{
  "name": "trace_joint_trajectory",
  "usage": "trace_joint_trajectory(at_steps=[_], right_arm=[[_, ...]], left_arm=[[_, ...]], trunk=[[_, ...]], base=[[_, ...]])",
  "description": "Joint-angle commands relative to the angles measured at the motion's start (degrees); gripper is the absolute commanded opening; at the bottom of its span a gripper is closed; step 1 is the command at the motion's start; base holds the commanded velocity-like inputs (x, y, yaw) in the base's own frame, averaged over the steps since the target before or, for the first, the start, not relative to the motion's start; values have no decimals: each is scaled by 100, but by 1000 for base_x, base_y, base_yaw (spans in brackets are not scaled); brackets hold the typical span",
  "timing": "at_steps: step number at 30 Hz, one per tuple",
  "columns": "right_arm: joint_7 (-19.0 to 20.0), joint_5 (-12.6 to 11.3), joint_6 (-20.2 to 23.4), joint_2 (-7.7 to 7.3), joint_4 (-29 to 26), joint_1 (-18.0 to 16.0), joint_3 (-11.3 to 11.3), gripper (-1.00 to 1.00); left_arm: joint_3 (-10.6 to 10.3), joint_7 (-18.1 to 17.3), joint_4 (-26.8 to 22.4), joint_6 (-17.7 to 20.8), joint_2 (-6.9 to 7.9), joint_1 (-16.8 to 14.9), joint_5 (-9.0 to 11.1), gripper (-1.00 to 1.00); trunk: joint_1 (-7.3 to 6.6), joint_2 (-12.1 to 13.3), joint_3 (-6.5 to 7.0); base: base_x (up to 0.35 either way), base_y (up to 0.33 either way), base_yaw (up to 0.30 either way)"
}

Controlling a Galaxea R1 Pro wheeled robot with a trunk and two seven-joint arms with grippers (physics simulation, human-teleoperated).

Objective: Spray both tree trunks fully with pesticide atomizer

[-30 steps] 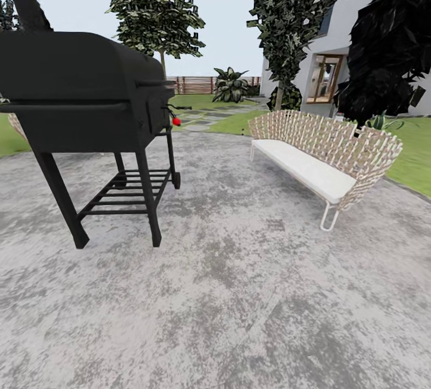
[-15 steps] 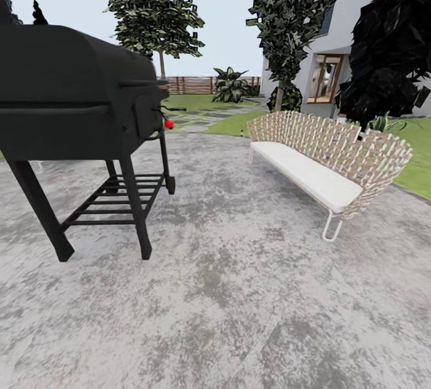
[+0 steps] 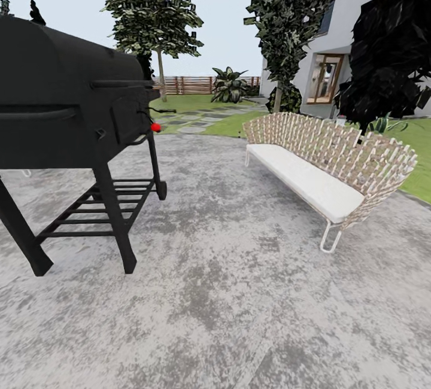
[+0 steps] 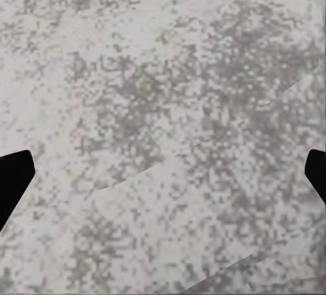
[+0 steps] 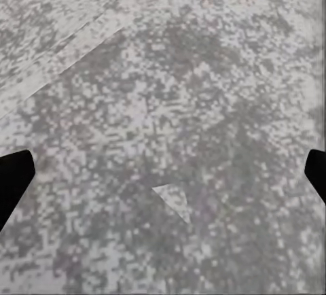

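Hanging over grey stone patio, left tool fingers spread wide, empty, right tool likewise, black grill beside wicker bench

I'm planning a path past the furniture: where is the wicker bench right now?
In the head view the wicker bench stands at the right on the grey stone patio, across from the black grill at the left, with lawn just behind it.

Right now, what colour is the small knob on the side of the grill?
Red. The small knob on the black grill shows best in the head view.
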Motion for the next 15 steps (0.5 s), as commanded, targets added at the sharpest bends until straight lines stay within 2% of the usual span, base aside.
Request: trace_joint_trajectory(at_steps=[1,5,15], right_arm=[[-1,0,-18,0,7,-3,-2,100],[-3,8,-18,7,13,-3,6,100],[-1,9,-18,9,6,-3,12,100]], left_arm=[[13,2,4,-19,0,-3,-1,100],[13,6,4,-19,7,-3,-1,100],[13,8,4,-19,25,-3,-1,100]], trunk=[[2,-2,-5],[2,-2,-5],[2,-2,-5]], base=[[319,-131,0],[331,-77,0],[338,-7,0]])
